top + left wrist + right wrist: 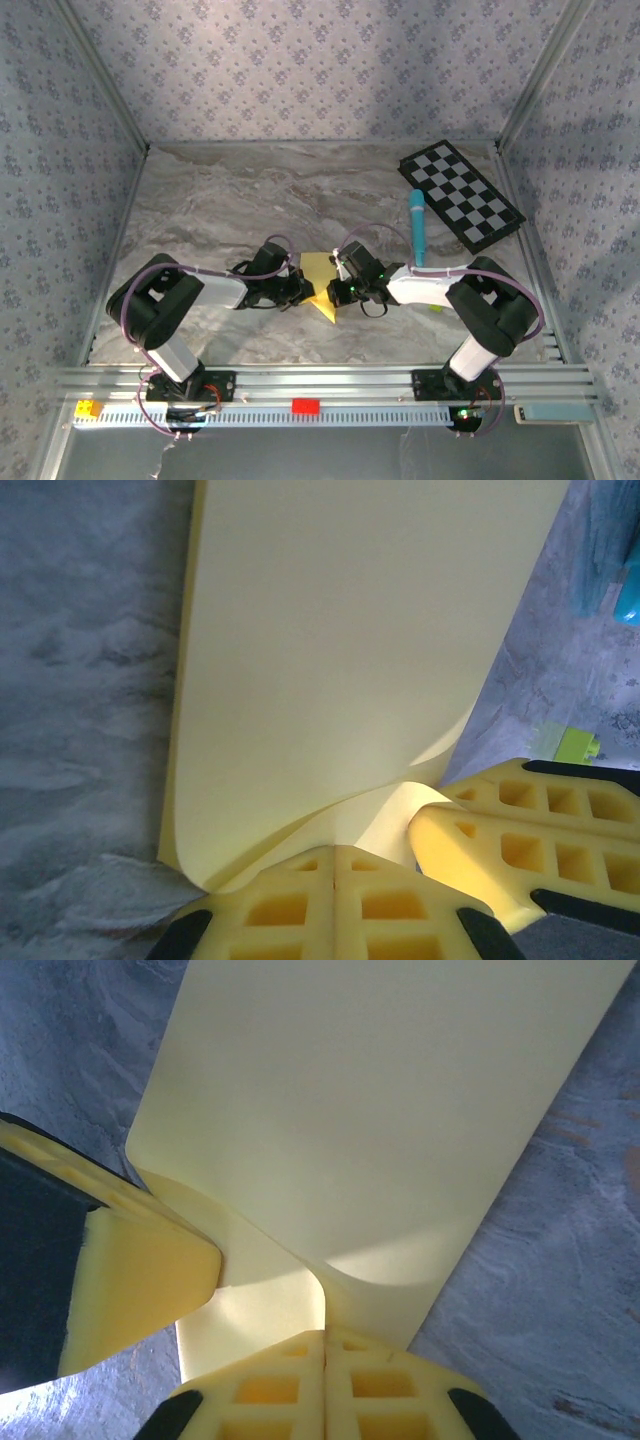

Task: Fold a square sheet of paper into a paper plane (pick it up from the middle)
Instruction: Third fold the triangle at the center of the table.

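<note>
Pinching the square sheet of paper (pixel 340 660) at its curled near edge, your left gripper (pixel 334 875) has its yellow pads pressed together on it, and your right gripper (pixel 325 1355) clamps the sheet the same way from the opposite side. The paper sits between the two grippers at the front middle of the marble table (pixel 220 200) — a light-blue marker (pixel 417 228) and a checkered board (pixel 460 195) lie well apart, far right.

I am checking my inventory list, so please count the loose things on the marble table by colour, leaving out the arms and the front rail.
Yellow: 1, the paper sheet
Black-and-white: 1, the checkered board
Light blue: 1, the marker
Yellow-green: 1, a small piece
Total: 4
</note>
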